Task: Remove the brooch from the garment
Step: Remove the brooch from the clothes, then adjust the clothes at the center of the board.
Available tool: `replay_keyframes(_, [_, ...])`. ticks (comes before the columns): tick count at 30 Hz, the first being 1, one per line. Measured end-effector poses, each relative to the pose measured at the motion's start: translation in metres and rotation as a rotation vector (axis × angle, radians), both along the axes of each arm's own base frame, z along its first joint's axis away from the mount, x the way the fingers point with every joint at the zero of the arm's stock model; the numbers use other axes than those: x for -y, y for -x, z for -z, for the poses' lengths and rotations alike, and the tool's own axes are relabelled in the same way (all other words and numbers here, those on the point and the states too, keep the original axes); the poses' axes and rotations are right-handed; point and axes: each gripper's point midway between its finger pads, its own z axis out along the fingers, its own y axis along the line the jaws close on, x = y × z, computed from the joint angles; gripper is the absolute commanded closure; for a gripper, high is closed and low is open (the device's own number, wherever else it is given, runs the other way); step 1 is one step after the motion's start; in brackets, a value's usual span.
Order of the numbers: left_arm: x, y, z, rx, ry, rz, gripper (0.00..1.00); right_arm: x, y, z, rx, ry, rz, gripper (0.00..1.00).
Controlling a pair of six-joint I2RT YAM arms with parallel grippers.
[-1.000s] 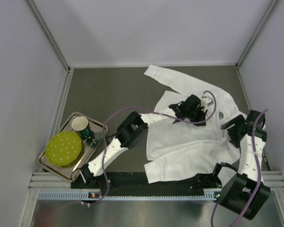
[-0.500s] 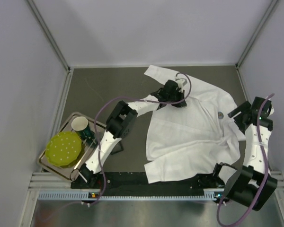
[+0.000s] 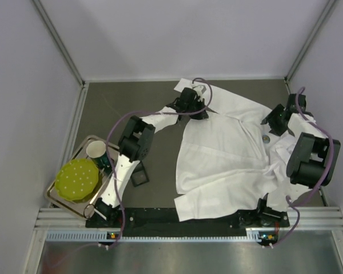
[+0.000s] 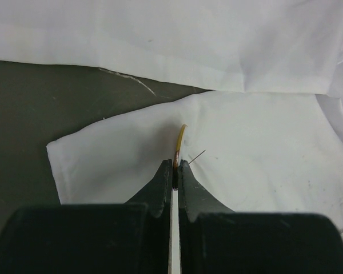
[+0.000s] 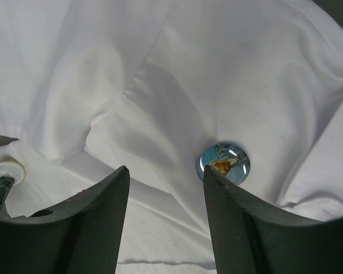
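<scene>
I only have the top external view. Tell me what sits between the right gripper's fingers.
Observer: Nothing. The right gripper is open above the shirt, with no cloth pinched.
Operator: Locate the brooch from its wrist camera.
Observer: The round blue brooch sits pinned by the tip of one finger, to the side of the gap.
Operator: Report the left gripper.
Observer: The left gripper is shut on a thin yellowish piece seen edge-on, with a fine wire beside it.
</scene>
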Motion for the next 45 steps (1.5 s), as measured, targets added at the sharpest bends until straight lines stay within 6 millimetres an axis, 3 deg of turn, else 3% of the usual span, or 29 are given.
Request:
replay_keyframes(8, [-0.014,-0.004,-0.003,0.013,-0.073,-0.025,1.0,-0.004,-0.032,0.005,0.008,0.033,-0.091,0.32])
replay_keyframes(13, [-0.039,-0.016,0.0,-0.018,-0.074,-0.062,1.0,-0.029,-0.063,0.014,0.002,0.053,-0.199,0.31])
replay_keyframes(18, [-0.071,-0.022,-0.001,-0.04,-0.08,-0.111,1.0,-0.059,-0.061,0.029,-0.062,0.148,-0.299,0.27])
replay_keyframes(24, [-0.097,-0.021,-0.014,-0.055,-0.117,-0.16,1.0,-0.074,-0.068,0.017,-0.063,0.293,-0.379,0.23])
replay_keyframes(28, [-0.113,-0.02,-0.053,-0.016,-0.129,-0.215,1.0,-0.076,-0.078,-0.011,-0.034,0.411,-0.391,0.23])
replay_keyframes(31, [-0.136,-0.005,-0.102,0.038,-0.124,-0.281,1.0,-0.108,-0.093,-0.039,0.045,0.429,-0.426,0.23])
replay_keyframes(36, [-0.183,0.032,-0.196,0.16,-0.07,-0.374,1.0,-0.191,-0.11,-0.066,0.158,0.4,-0.516,0.24])
replay_keyframes(40, [-0.218,0.059,-0.246,0.238,-0.073,-0.434,1.0,-0.249,-0.119,-0.048,0.166,0.381,-0.592,0.24])
replay_keyframes(43, [-0.235,0.083,-0.253,0.247,-0.099,-0.454,1.0,-0.278,-0.116,-0.02,0.128,0.378,-0.647,0.24])
replay_keyframes(45, [-0.246,0.103,-0.243,0.226,-0.132,-0.459,1.0,-0.293,-0.113,-0.002,0.099,0.382,-0.679,0.26])
